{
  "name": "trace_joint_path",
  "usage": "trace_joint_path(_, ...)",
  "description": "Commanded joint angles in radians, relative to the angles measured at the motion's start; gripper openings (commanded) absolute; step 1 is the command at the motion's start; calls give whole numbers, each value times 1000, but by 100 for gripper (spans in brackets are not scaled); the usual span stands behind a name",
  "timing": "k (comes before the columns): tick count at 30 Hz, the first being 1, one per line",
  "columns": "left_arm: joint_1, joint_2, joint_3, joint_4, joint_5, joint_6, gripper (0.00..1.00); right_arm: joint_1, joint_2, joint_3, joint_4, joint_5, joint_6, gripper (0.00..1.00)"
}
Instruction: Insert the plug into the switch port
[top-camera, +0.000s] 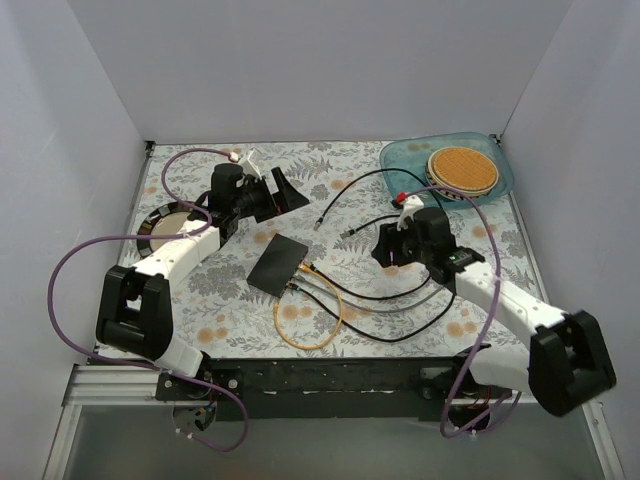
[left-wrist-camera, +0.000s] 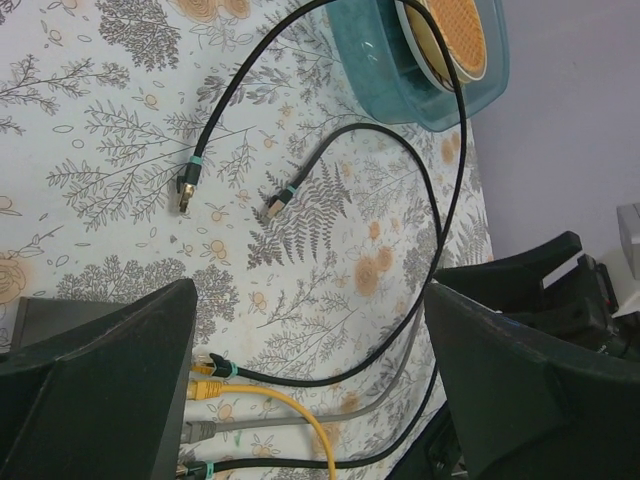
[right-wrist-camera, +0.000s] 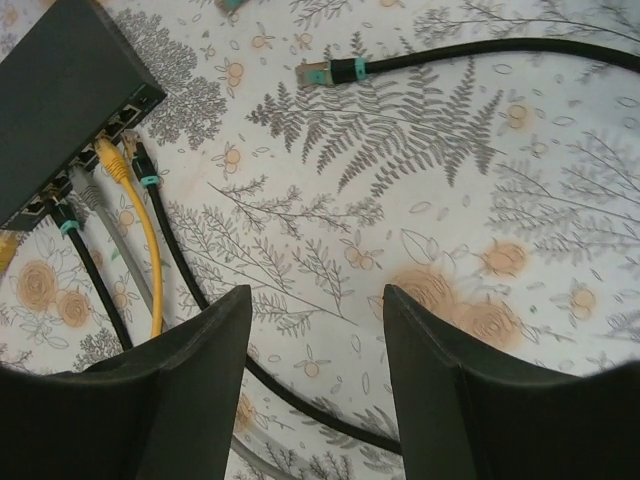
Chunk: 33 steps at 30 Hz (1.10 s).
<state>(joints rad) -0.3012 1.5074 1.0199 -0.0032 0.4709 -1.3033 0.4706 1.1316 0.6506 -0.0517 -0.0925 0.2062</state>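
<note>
Floral-print surface (top-camera: 230, 300), plain pale walls (top-camera: 300, 70) around. Mid-surface, flat black rectangular switch box (top-camera: 277, 264), long axis diagonal, port row (right-wrist-camera: 128, 112) facing rightward. Loose teal-banded black-cable plug (right-wrist-camera: 312, 73) flat between box and right jaws, tip pointing left, untouched. Nothing held: left jaws wide apart, right jaws apart.

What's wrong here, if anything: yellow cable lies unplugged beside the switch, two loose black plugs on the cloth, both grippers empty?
The yellow cable is not unplugged: the right wrist view shows it seated in the switch. The rest stands: one loose black plug and a second loose plug lie on the cloth, left gripper and right gripper empty.
</note>
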Motion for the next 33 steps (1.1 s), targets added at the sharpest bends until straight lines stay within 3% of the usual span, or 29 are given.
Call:
trace_joint_path(1,5,-30,9,-49,-41,45,98,46,211,182,108,-130,-37,61)
trace_joint_path(6,20,-38,12,-92,-119,35,98,155,436,368,79,-118,-60,60)
trace_joint_path(13,96,-38,-6,-112,-87,16,98,273,698,583,-22,-43,-83,58)
trace_joint_path(21,137,-50,-24,-87,-40,15,98,356,741,586,-43,131,-77,57)
trace_joint_path(33,149,-56,-35,-81,-23,13,98,378,737,514,-31,158,-70,56)
